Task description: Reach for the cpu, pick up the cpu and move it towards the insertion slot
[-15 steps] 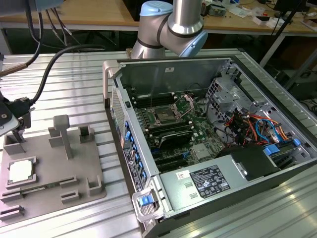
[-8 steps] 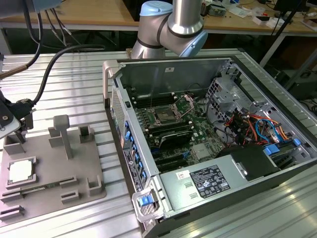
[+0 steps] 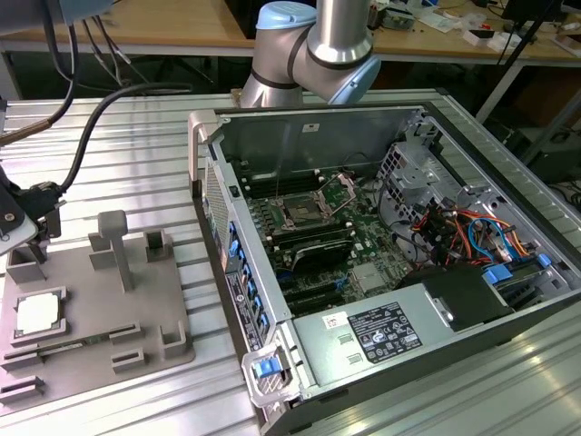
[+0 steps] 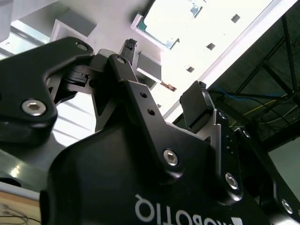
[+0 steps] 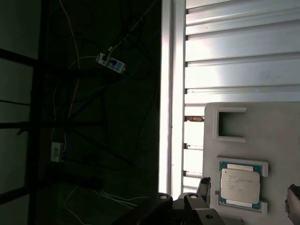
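Observation:
The cpu (image 3: 38, 313) is a flat silver-white square lying in a recess of the grey fixture plate (image 3: 100, 309), at the exterior view's left. In the first wrist view the cpu (image 5: 240, 186) sits framed by the recess corners. My gripper (image 3: 34, 243) hangs a little above the plate's back left corner, behind the cpu. In the second wrist view its black fingers (image 4: 199, 101) stand apart with nothing between them, so my gripper (image 4: 164, 75) is open. The insertion slot (image 3: 300, 213), a silvery-framed socket with wire levers, lies on the motherboard inside the open case.
The open computer case (image 3: 408, 300) fills the exterior view's right half. Upright grey blocks (image 3: 116, 245) rise from the fixture plate near the gripper. A thick black cable (image 3: 100, 118) arcs over the slatted metal table (image 3: 145, 163). The arm's base (image 3: 313, 54) stands behind the case.

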